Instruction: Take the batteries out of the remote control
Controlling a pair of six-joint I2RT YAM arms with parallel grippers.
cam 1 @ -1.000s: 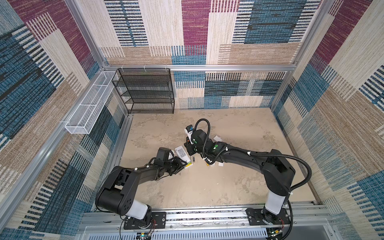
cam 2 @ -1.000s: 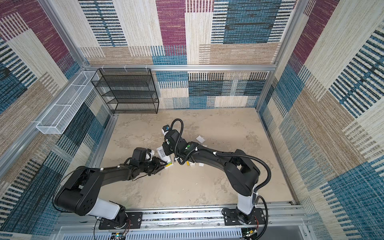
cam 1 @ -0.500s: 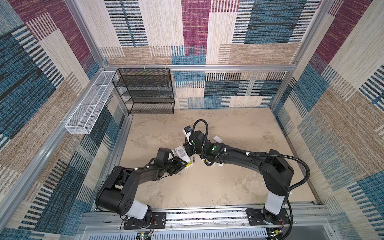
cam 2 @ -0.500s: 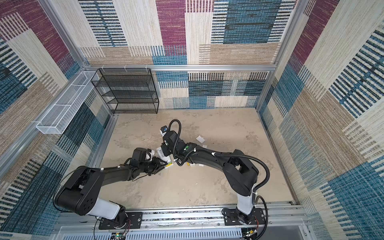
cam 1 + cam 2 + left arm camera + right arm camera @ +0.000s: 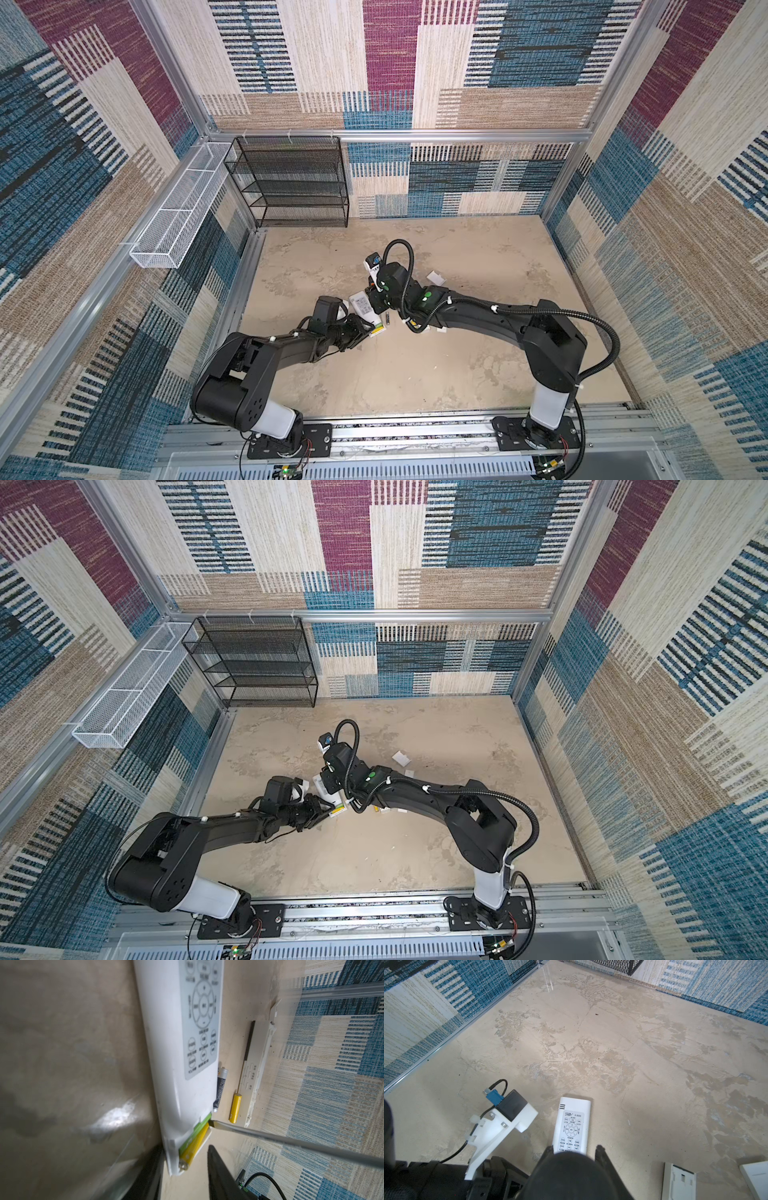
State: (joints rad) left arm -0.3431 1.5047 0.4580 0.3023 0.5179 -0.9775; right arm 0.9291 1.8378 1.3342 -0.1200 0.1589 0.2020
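Note:
The white remote control (image 5: 176, 1043) (image 5: 572, 1126) lies mid-table, its button face showing. A green and a yellow battery (image 5: 195, 1138) sit in its open end, seen in both top views (image 5: 379, 331) (image 5: 338, 809). My left gripper (image 5: 186, 1148) (image 5: 365, 330) is partly open at that end. My right gripper (image 5: 574, 1150) (image 5: 376, 297) is shut on the screwdriver's dark handle (image 5: 571, 1176), which hides the remote's near end. The blade tip (image 5: 212, 1123) touches the batteries. A dark battery (image 5: 220, 1086) and a yellow battery (image 5: 235, 1108) lie loose beside the remote.
A long white panel (image 5: 259, 1068) lies past the loose batteries. White covers (image 5: 679, 1182) (image 5: 756, 1176) sit close to my right gripper, and a white piece (image 5: 435, 276) farther back. A black wire shelf (image 5: 291, 183) and white wire basket (image 5: 178, 220) stand at the back left.
My right gripper has edged slightly to the left with the screwdriver. The left gripper and the remote have stayed in place.

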